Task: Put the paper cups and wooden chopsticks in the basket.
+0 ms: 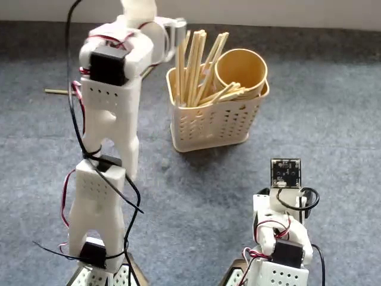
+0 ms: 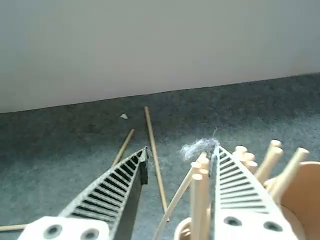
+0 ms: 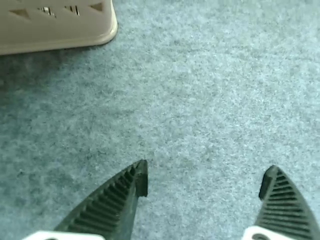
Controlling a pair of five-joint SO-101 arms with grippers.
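Observation:
A cream slotted basket [image 1: 209,126] stands on the grey carpet. It holds stacked paper cups [image 1: 241,72] and a bundle of wooden chopsticks [image 1: 195,65] leaning upright. My left gripper [image 2: 180,157] hangs open at the basket's far left rim, with the chopstick tops [image 2: 199,172] rising against one finger and a cup's edge [image 2: 306,197] beside it. Two loose chopsticks [image 2: 154,152] lie on the carpet beyond it, near the wall. My right gripper [image 3: 207,177] is open over bare carpet, close to the basket's base corner [image 3: 60,27].
A single chopstick [image 1: 56,91] lies on the carpet left of the left arm. A tuft of lint [image 2: 197,147] clings to a left fingertip. A white wall borders the far edge. Open carpet stretches right of the basket.

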